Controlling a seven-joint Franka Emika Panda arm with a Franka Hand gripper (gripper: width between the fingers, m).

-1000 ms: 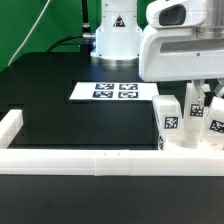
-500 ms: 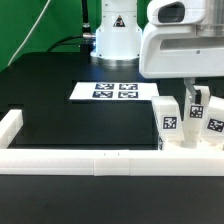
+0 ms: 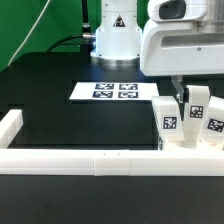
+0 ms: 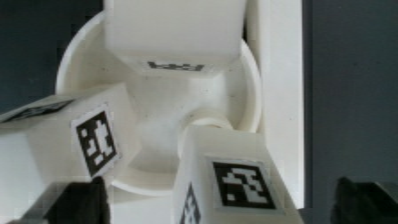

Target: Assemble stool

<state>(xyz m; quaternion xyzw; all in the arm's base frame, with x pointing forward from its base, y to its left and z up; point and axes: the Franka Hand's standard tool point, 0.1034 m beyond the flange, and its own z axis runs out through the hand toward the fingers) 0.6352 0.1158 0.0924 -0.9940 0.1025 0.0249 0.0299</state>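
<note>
Three short white legs with black-and-white tags stand bunched at the exterior view's right: one (image 3: 168, 120), one (image 3: 198, 104) and one (image 3: 215, 126). The white round seat (image 4: 107, 90) lies under and behind them in the wrist view; in the exterior view only a low white edge (image 3: 186, 144) shows. My gripper (image 3: 192, 94) hangs right over the legs. In the wrist view my gripper (image 4: 222, 205) is open, its dark fingers (image 4: 80, 200) wide apart, with a tagged leg (image 4: 240, 180) between them and gaps on both sides. A second tagged leg (image 4: 71, 135) lies beside it.
The marker board (image 3: 115, 91) lies flat at the table's middle back. A long white border rail (image 3: 80, 160) runs along the front, with a short return (image 3: 12, 125) at the exterior view's left. The robot's white base (image 3: 113, 35) stands behind.
My gripper has risen a little, so the middle leg shows more. The legs have not moved.
</note>
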